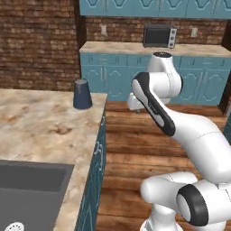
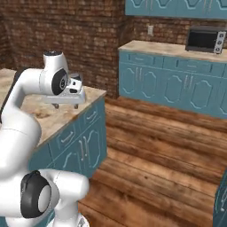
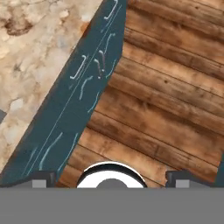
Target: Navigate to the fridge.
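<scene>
Brick and teal cabinets [image 1: 198, 81] face me, so I judge the fridge lies elsewhere and needs a turn, arm tucked for driving, gripper [image 3: 112, 179] wide apart and empty above floorboards [image 3: 166, 100].

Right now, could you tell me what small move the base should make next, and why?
Probably turn the base and look around: these views hold a counter with a sink, teal cabinets and a toaster oven, with open wood floor between.
</scene>
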